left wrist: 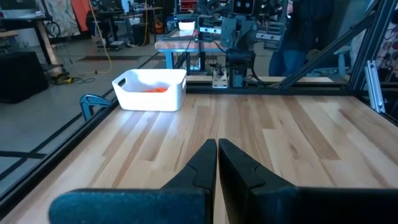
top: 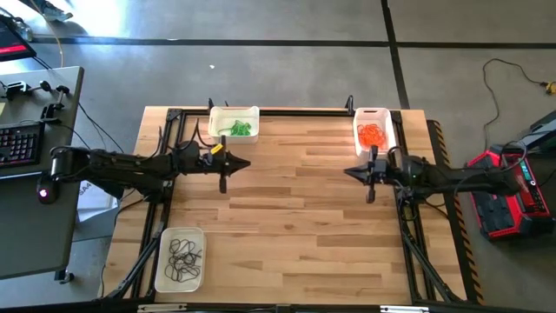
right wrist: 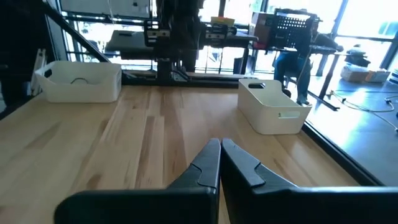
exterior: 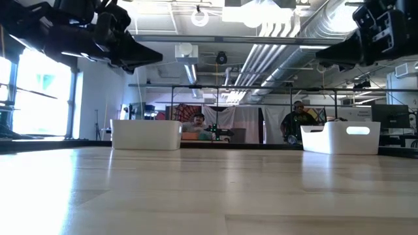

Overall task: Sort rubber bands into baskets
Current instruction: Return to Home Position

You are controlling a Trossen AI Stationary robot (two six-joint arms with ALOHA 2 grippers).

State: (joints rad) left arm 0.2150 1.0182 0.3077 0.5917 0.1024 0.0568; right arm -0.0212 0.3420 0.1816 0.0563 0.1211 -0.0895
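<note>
Wood-plank tabletop (top: 295, 217) shows no loose loops in the high view; every rubber band in sight sits in a tub. Green rubber bands (top: 241, 129) lie in the green-band basket (top: 234, 109) at the table's 11 o'clock. Orange rubber bands (top: 373, 135) lie in the orange-band basket (top: 372, 111) at 1 o'clock, and dark rubber bands (top: 182, 255) in the dark-band basket (top: 181, 230) at 7 o'clock. With all 3 baskets loaded and the wood bare, sorting looks finished, and what remains is parking the 2 arms.

To do that well, I judge each arm should draw straight back toward its own base, the left toward 9 o'clock and the right toward 3 o'clock. The left gripper (top: 247, 163) hangs just off the 6 o'clock side of the green-band basket. The right gripper (top: 349, 171) sits likewise below the orange-band basket. Any sweep toward 12 o'clock therefore risks clipping a rim or the black frame (top: 304, 111). The low view shows both arms well above the wood, so height seems adequate; a slow, level retreat should do.

In the left wrist view, the left gripper (left wrist: 217, 142) has its jaws pressed together tip to tip, with nothing pinched and nothing touched. The right gripper (right wrist: 221, 142) is the same in its own wrist view: jaws closed on each other, empty, clear of the table.
</note>
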